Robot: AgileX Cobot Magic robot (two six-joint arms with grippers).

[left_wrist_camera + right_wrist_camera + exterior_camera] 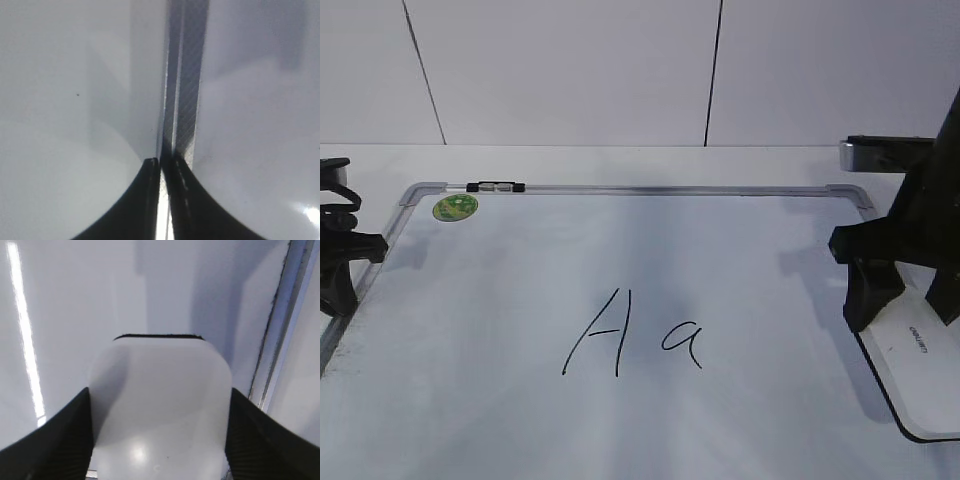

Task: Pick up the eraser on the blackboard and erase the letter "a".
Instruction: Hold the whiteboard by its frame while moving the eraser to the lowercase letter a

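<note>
Nothing erased yet: the letter "a" is fully intact in black marker on the blackboard, just right of the taller capital "A", near the middle of the board. The eraser is held up above the board's right edge, white top up with grey lettering and the black underside showing as a thin rim. My right claw is down over its far end; in the right wrist view the eraser sits between my two spread fingers, which flank its sides. The pads hold it, and it looks lifted off the board, so I'd call the grasp made. My left claw has its fingers pressed nearly together, holding nothing, parked at the board's left frame. The clip and green sticker sit on the far rim, out of the way. Left to do: carry the eraser leftward to the small "a", wipe that without smearing the capital. Board rests on the white table.
</note>
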